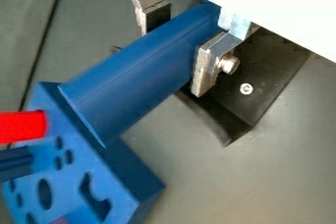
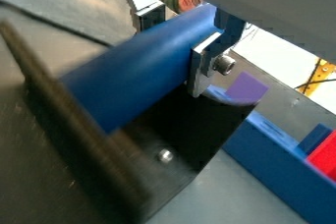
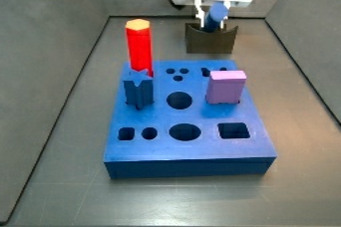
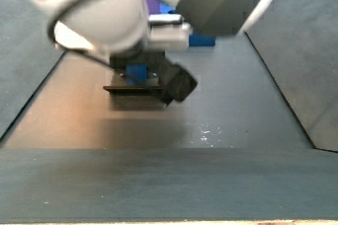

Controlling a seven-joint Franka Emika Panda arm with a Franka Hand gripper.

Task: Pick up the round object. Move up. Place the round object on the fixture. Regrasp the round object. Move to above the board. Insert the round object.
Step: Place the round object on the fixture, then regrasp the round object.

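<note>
The round object [image 1: 132, 81] is a long smooth blue cylinder held at the dark fixture [image 1: 262, 90]. It also shows in a wrist view [image 2: 132, 81], pointing over the fixture's edge [image 2: 197, 140]. My gripper [image 1: 184, 41] has a silver finger on each side of the cylinder near one end and looks shut on it, as it does in a wrist view [image 2: 182, 39]. In a side view my gripper [image 3: 213, 14] hangs right over the fixture [image 3: 210, 40], behind the blue board [image 3: 186, 121]. In a side view the arm hides most of the fixture [image 4: 132, 91].
On the board stand a red hexagonal peg [image 3: 138, 42], a short dark-blue star peg [image 3: 138, 87] and a lilac cube [image 3: 228, 85]. Several holes in the board's near half are open. Dark walls enclose the floor on both sides.
</note>
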